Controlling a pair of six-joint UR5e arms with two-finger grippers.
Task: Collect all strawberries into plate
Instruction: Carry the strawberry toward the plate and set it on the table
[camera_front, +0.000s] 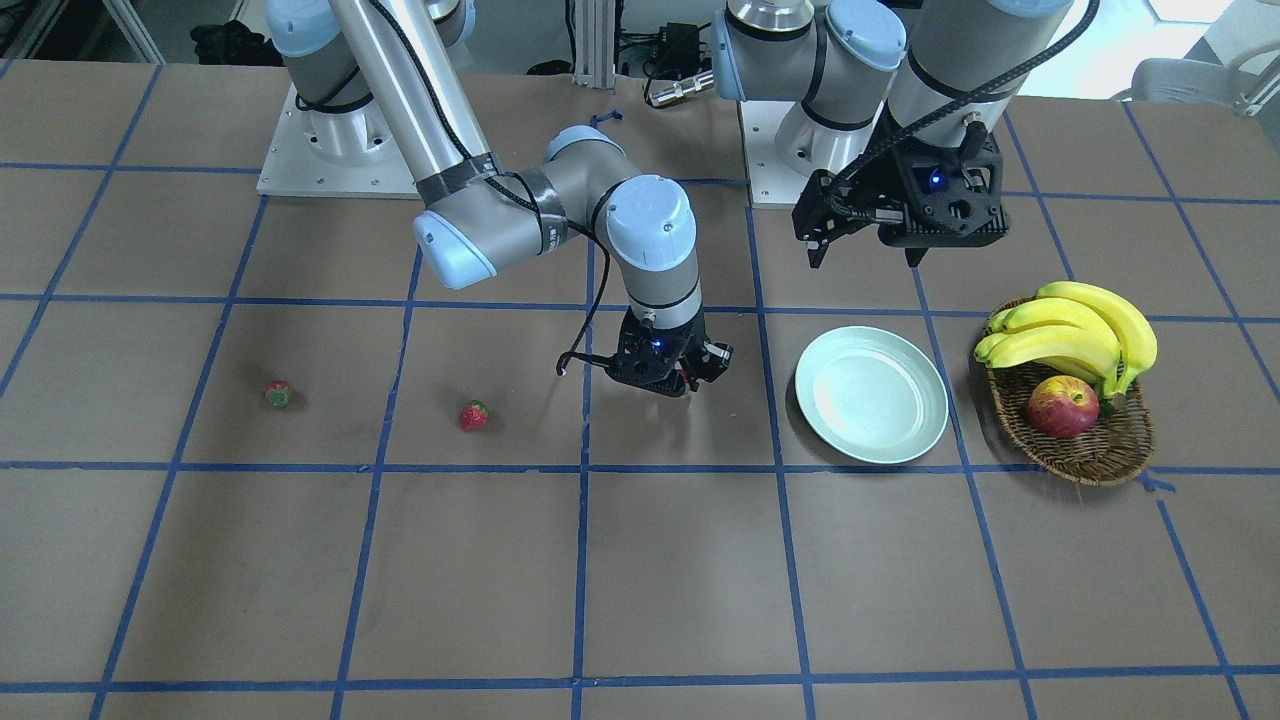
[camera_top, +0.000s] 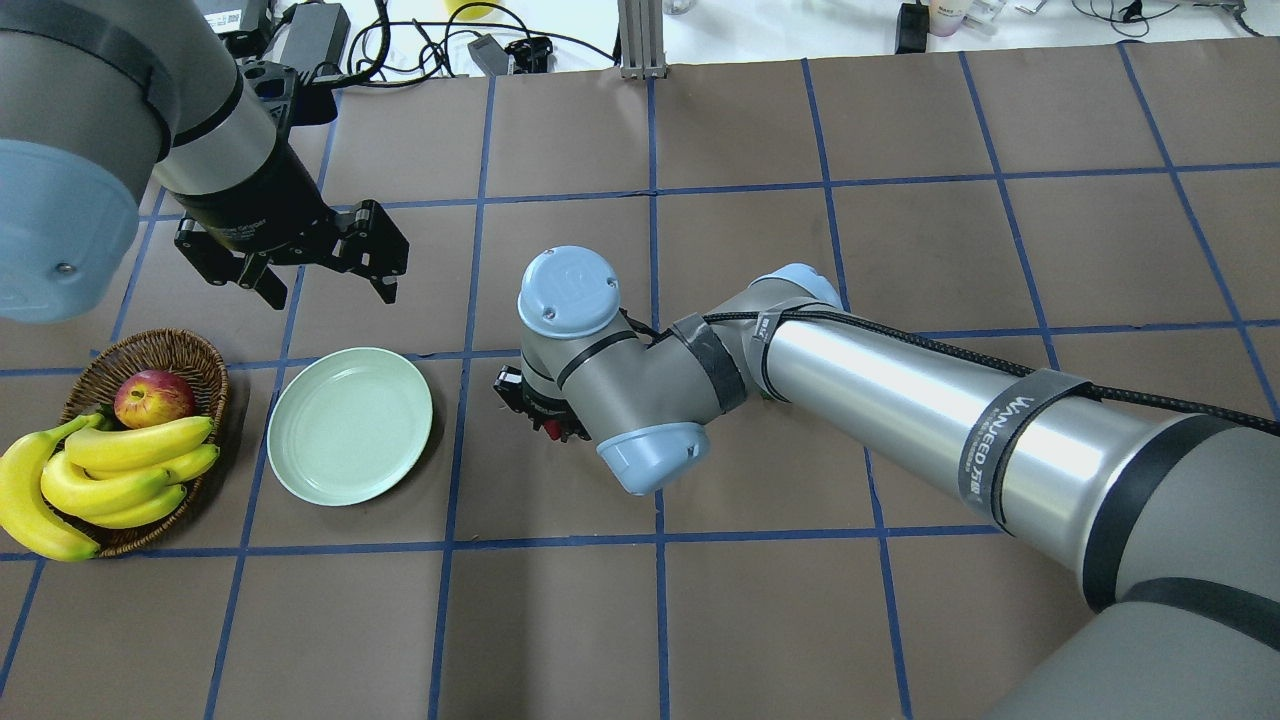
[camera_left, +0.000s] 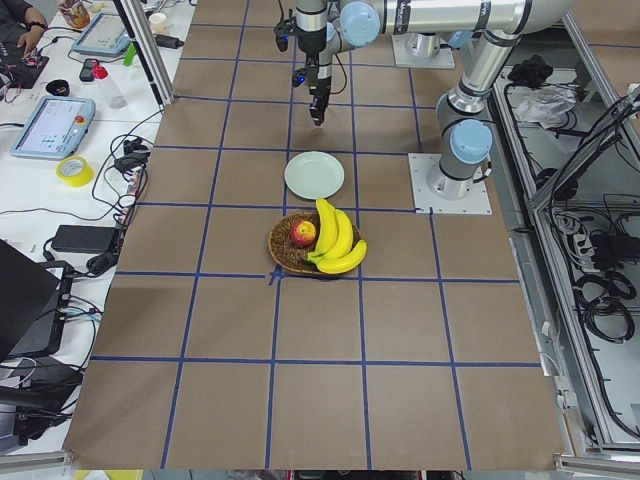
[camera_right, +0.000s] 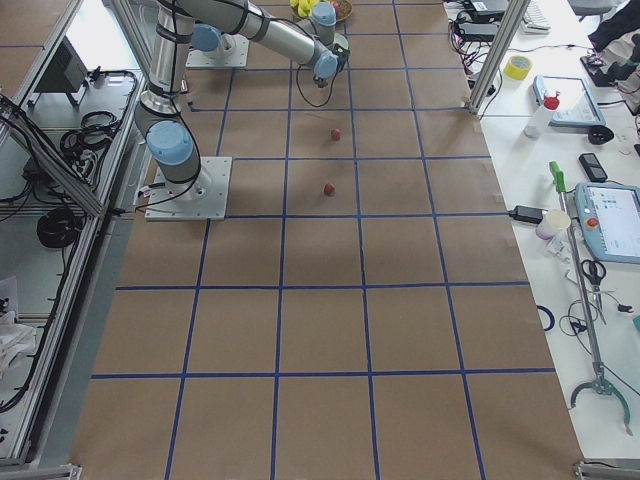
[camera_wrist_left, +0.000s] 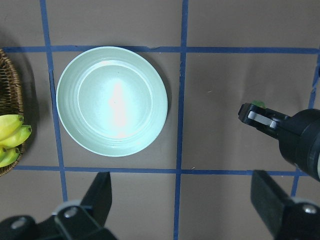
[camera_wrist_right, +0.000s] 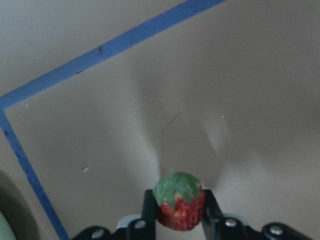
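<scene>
The plate (camera_front: 905, 446) lies just beside the wicker basket (camera_front: 1100, 462). Its other rim faces a strip of brown bench (camera_front: 760, 420) — across it the right tool (camera_front: 688, 387) hangs low, fingers clamped on a strawberry (camera_wrist_right: 178, 202), leafy top outward. The left tool (camera_top: 330, 285) hovers behind the plate, jaws wide apart. A second strawberry (camera_front: 473, 415) and a third strawberry (camera_front: 278, 394) lie farther off on the robot's right — well apart from the plate.

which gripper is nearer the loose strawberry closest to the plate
Right. The right gripper, shut on another strawberry, sits low between the loose strawberry and the plate; the left gripper hangs raised and open by the plate's robot side.
</scene>
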